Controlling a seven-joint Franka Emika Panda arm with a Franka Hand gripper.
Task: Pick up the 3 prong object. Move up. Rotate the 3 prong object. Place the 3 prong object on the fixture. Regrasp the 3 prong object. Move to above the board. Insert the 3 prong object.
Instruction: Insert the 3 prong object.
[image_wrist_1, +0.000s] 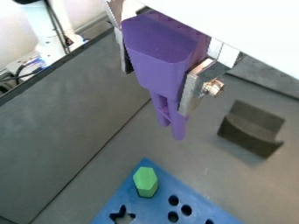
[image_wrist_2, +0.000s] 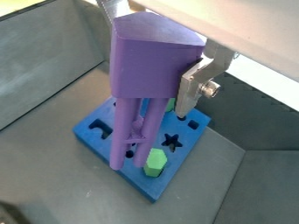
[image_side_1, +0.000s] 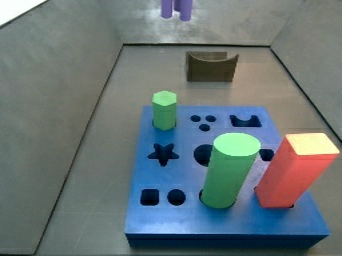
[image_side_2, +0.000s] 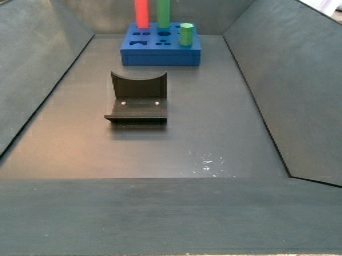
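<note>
My gripper (image_wrist_1: 158, 77) is shut on the 3 prong object (image_wrist_1: 173, 114), a purple piece held by its thick head between the silver fingers (image_wrist_1: 194, 86), prongs pointing down. It hangs high above the floor, touching nothing. In a wrist view the prongs (image_wrist_2: 131, 131) show in front of the blue board (image_wrist_2: 100, 133). In a side view only the prong tips (image_side_1: 177, 8) show at the upper edge, above and behind the fixture (image_side_1: 211, 66). The dark notched fixture (image_side_2: 136, 97) stands bare on the floor, apart from the board (image_side_2: 160, 52). My gripper does not show in the side views.
The board (image_side_1: 227, 222) carries a green hexagonal peg (image_side_1: 163, 110), a tall green cylinder (image_side_1: 230, 170) and an orange-red block (image_side_1: 297, 168). Star, round and oval cutouts lie between them. Sloping grey walls (image_side_1: 80, 110) close in the floor on both sides.
</note>
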